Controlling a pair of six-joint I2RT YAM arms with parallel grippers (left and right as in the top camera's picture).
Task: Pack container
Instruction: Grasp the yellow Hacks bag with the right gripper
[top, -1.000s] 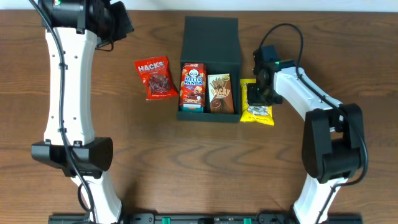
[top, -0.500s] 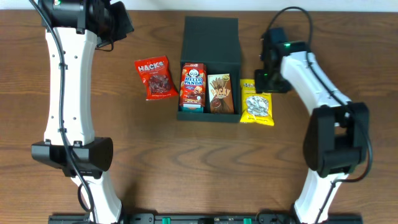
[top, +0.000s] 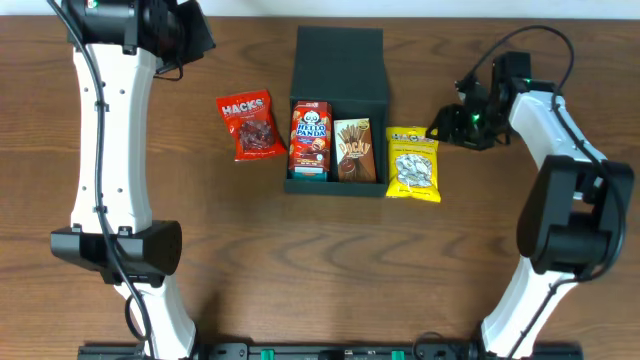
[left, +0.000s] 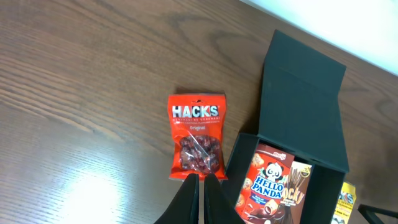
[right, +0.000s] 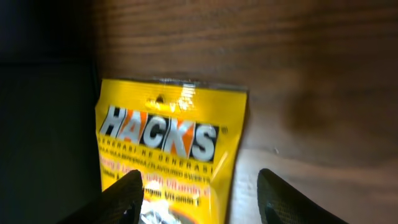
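Right hand (top: 452, 122) has pulled off the yellow Hacks pack (top: 413, 163) and swung out toward the right edge of the worktop (top: 300, 260). A second ago it was right over that pack. The pack itself hasn't shifted, and the left arm is unchanged. Right hand's fingers (right: 127, 196) are partly open in the wrist view, nothing held between them. Left hand (left: 200, 186) is parked high by the far-left corner, fingers pressed together, holding nothing.

Container (top: 340, 70) sits mid-worktop close to the far edge, its lid flipped open and lying back toward that edge. Inside, side by side, are the Hello Panda box (top: 310, 140) and the Pocky box (top: 353, 150), covering most of the floor as seen from above.

Still out:
- The yellow pack lies flat just beside the container wall facing the right edge; touching or not, can't tell.
- The red Hacks pack (top: 247, 125) lies flat just beside the wall facing the left edge.

Progress, my read: about half. Two items in, two loose, lid not shut. Space looks tight, so the packs probably have to go on top of the boxes.
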